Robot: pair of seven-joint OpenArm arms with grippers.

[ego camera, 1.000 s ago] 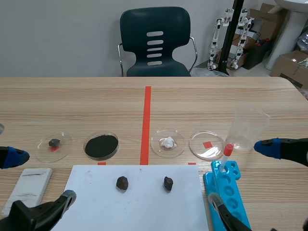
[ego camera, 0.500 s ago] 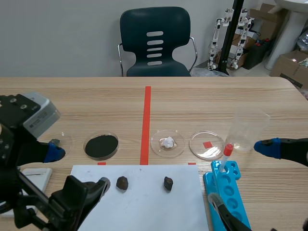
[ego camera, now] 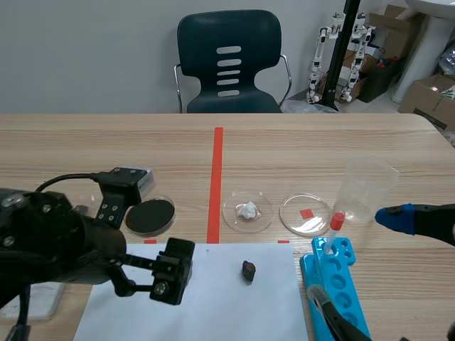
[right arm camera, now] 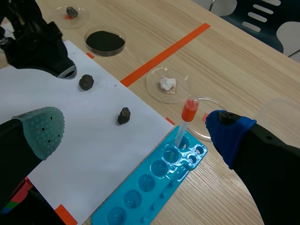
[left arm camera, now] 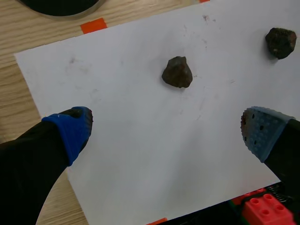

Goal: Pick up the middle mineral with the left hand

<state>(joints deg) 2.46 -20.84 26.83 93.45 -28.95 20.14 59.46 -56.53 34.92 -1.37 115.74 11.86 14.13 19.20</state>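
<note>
Left arm has swung in from the left over the last second and now hangs across the white paper [ego camera: 234, 298]. In the scene view it covers the spot where the middle mineral lay. Your left gripper [left arm camera: 165, 124] is spread wide with nothing between the pads. The middle mineral [left arm camera: 177, 72] lies on the paper just ahead, roughly centred between the fingers, untouched. My read: approach is lined up, lowering and closing not yet done. Right gripper [right arm camera: 136, 131] hasn't shifted; also spread, empty, blue tray [right arm camera: 154, 183] ahead of it.

Hard to see: the scene view gives you no look at the target, so go by the wrist views. The other paper mineral [left arm camera: 280, 42] sits well to the side. Pad height above the paper: can't tell.
</note>
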